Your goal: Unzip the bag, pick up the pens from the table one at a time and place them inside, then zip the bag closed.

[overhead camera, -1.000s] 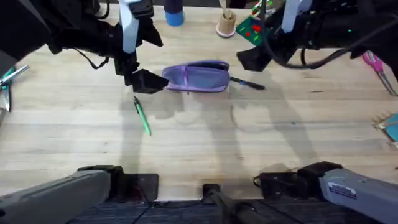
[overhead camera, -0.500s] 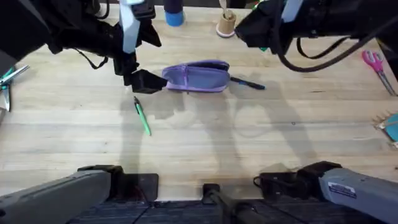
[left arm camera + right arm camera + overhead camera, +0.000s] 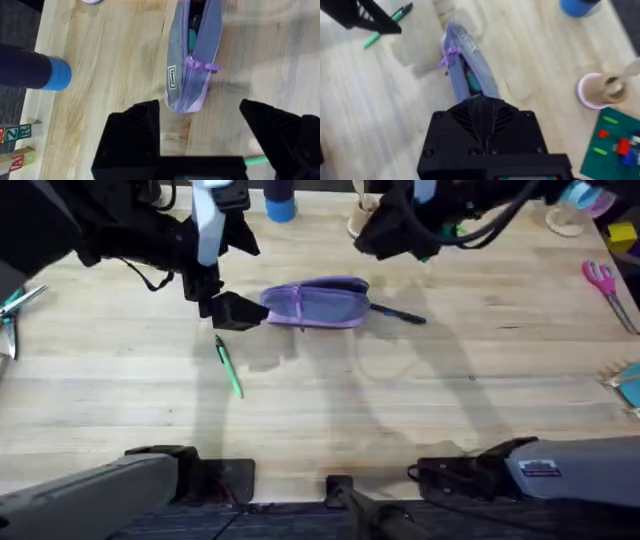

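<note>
Since the prior second, the right gripper shifted leftward, hovering at 1 o'clock of the bag; fingers shut. The left gripper stood open, empty, at the bag's 9 o'clock end.

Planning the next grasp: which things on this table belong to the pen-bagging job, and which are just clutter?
Job:
bag, zipper partly open
green pen
dark pen, beside the bag

Clutter:
pink-handled scissors
blue-capped bottle
pink-based wooden spool
green board
letter blocks
</note>
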Robot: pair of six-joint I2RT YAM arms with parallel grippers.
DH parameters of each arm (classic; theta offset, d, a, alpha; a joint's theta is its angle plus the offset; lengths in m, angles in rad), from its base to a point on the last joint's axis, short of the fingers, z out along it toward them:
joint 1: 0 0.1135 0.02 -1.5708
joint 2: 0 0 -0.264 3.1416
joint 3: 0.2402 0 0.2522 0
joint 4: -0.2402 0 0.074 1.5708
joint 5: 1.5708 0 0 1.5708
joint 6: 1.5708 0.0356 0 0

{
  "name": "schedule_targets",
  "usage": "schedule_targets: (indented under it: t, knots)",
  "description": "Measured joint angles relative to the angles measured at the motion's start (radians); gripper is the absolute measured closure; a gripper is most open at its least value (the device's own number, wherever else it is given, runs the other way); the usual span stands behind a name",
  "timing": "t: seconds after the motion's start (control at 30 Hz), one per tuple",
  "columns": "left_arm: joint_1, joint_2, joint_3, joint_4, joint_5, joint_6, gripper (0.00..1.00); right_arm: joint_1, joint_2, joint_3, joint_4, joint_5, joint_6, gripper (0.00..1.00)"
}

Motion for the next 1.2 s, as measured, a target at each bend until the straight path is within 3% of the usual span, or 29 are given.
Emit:
schedule_targets:
  t: [0.43,0.93,1.2]
  knots:
    - [0.0,0.0,0.0,0.0,0.0,0.0,0.008,0.078,0.149,0.006,-0.064,0.0,-0.206,0.973]
    - [0.0,0.0,0.0,0.0,0.0,0.0,0.007,0.081,0.176,0.006,-0.046,0.06,-0.237,0.973]
    - [0.0,0.0,0.0,-0.001,0.0,0.0,0.007,0.1,0.259,0.006,-0.02,0.061,-0.237,0.972]
